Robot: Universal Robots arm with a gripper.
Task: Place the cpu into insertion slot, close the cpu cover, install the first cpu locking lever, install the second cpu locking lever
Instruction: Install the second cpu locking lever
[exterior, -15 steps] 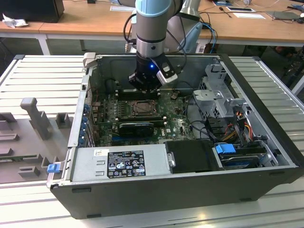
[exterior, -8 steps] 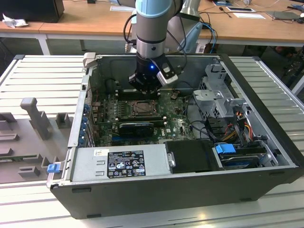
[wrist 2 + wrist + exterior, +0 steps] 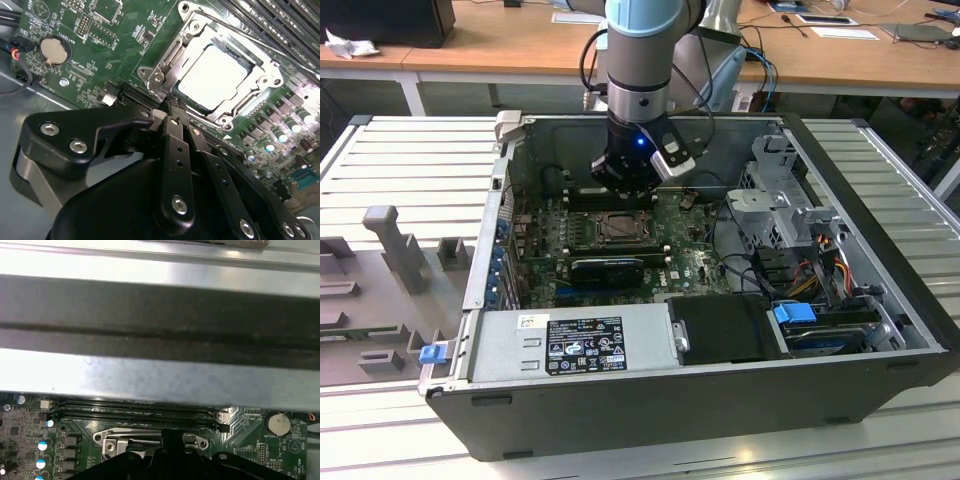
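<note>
The cpu [image 3: 212,75] is a pale square chip, and it lies flat inside the insertion slot [image 3: 150,75]. The cpu cover [image 3: 260,62], a shiny metal frame, is folded down around it, so the chip shows through the square window. In the exterior view the insertion slot [image 3: 617,228] sits in the middle of the green board [image 3: 695,262], deep in the open computer case [image 3: 720,395].

The gripper [image 3: 172,107] is just beside the edge of the slot. Its two black fingers [image 3: 176,150] are pressed together at the tips, with nothing between them. In the exterior view the gripper [image 3: 628,180] hangs straight down from the arm [image 3: 638,60], right above the slot.

A round silver battery [image 3: 54,51] sits on the board, well apart from the slot. Long black memory slots [image 3: 135,407] run beside the cover.

The case lies on its side on a grey ribbed table [image 3: 410,160]. A blue clip [image 3: 432,352] sticks out at one corner. Behind stands a wooden desk [image 3: 510,40].
</note>
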